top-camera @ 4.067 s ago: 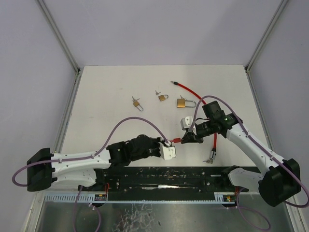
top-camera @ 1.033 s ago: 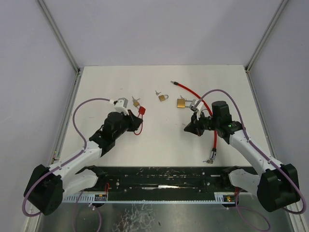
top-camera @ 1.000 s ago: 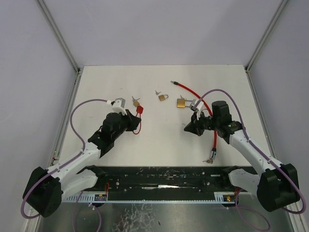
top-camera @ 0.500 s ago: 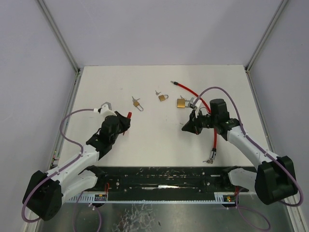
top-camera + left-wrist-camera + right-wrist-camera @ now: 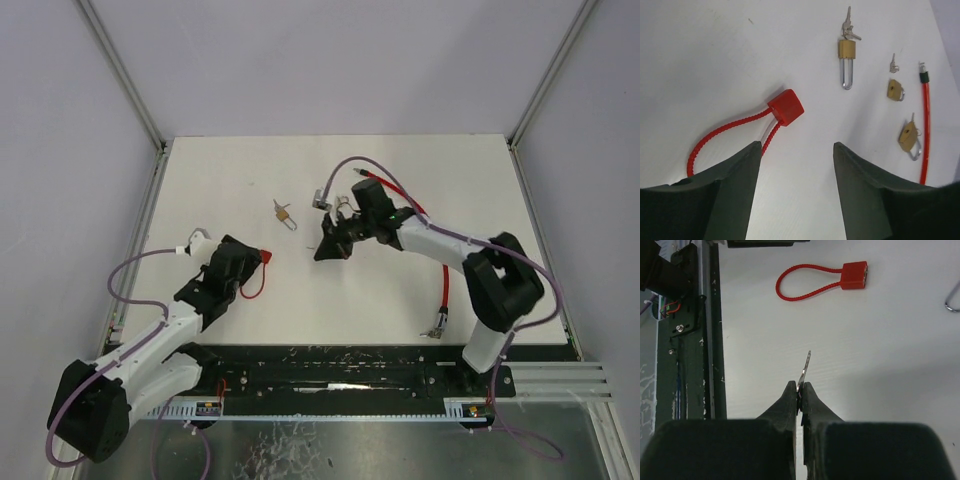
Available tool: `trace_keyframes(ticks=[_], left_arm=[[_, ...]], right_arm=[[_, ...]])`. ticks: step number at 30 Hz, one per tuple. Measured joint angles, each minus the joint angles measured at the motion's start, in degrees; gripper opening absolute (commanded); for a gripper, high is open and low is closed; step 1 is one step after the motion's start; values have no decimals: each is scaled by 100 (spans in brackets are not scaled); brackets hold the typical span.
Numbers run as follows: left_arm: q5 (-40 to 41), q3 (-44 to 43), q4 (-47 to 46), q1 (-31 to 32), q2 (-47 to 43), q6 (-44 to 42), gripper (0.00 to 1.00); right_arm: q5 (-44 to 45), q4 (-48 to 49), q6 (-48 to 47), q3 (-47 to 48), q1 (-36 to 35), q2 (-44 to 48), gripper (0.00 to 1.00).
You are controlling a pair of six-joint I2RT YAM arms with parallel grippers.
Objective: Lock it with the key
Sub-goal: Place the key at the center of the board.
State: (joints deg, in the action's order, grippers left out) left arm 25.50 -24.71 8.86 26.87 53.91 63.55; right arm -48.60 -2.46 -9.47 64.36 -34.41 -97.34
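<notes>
The left tool (image 5: 797, 147) is seen with its fingers spread to a moderate gap, and nothing is held between them. It is poised low over the white worktop (image 5: 220, 180) near the left side. Just ahead of it, a red cable lock (image 5: 786, 106) is laid flat: its square red body points away from the tool, and its ribbed loop is drawn back toward the left finger, where the far end is hidden behind the finger's edge. Whether the loop is touched by that finger cannot be told.

The right tool (image 5: 799, 390) is pinched tight on a small silver key (image 5: 804, 369), which is gripped by its head, with the blade pointing out beyond the fingertips and tilted slightly to one side. The key is carried above the bare worktop near the centre, well apart from the red cable lock. A black rail (image 5: 690, 315) is seen along the near edge.

Farther back, a long-shackle brass padlock (image 5: 846, 50) with keys in it is laid on the worktop. To its right, a loose key (image 5: 893, 63), a small brass padlock (image 5: 895, 90) and a second brass padlock (image 5: 908, 136) are found beside a long red cable (image 5: 925, 130).
</notes>
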Motion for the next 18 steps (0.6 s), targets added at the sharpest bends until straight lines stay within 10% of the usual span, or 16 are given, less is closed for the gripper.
trace_keyframes(ticks=[7,15,18], left_arm=[[-120,15,146,0,-1075,-374,88],[-295,625,-221,-2,-2439,-1215,97],[-516,682,-422,-2,-2522,-1517,97]], right_arm=[[505,160,254,737,-861,-1375,14],[599,-588,428,2332,-1285,-2459,79],[584,-946,153,2457,-1248,-2168,83]])
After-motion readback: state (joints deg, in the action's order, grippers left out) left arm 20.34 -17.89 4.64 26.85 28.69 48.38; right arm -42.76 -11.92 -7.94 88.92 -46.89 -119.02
